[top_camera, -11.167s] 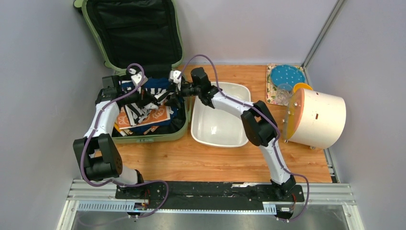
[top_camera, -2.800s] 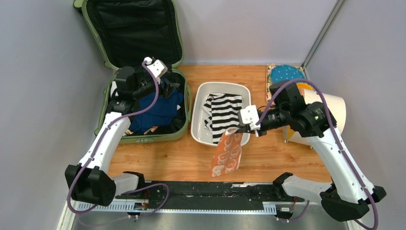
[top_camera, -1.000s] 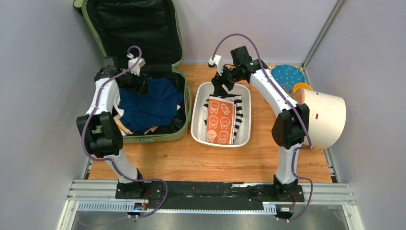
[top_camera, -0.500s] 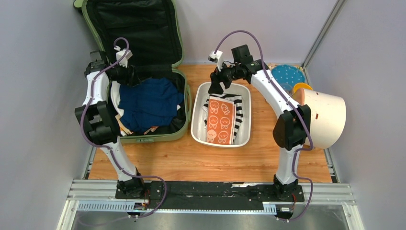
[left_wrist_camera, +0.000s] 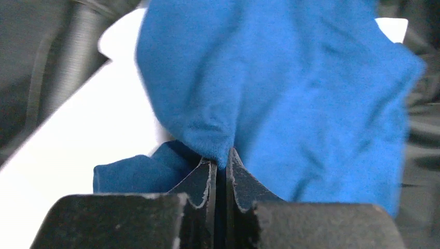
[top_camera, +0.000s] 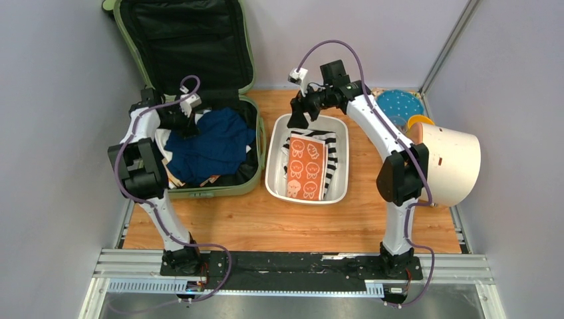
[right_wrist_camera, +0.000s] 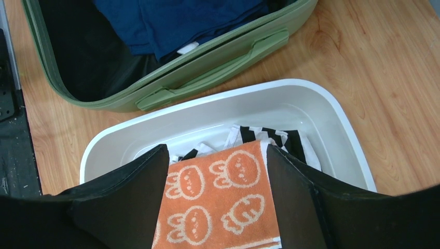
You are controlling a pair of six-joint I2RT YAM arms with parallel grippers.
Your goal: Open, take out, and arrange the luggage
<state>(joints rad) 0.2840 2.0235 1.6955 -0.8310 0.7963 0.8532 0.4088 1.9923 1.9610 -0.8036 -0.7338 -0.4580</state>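
Between grey walls (top_camera: 346, 40), on wooden table (top_camera: 266, 222), left gripper (left_wrist_camera: 220, 166) pinches blue cloth (left_wrist_camera: 290, 93), right gripper (right_wrist_camera: 217, 150) gapes.

Free air lies between the right fingers (right_wrist_camera: 122, 205), above the orange towel (right_wrist_camera: 218, 202); the rim of the white tub (right_wrist_camera: 259, 104) rings it below, the luggage (right_wrist_camera: 207, 67) wall just beyond. Ahead of the left fingers (left_wrist_camera: 201, 181), blue cloth (left_wrist_camera: 290, 104) fills much of the view, with white cloth at left.

Cut off by the upper edge of the top view: far end of the luggage (top_camera: 186, 46) lid. Mostly hidden under the blue cloth (top_camera: 209, 143): other things inside. Mostly hidden under the orange towel (top_camera: 306, 166): the striped cloth (top_camera: 334, 151). Blurred in the left wrist view: surroundings of the cloth.
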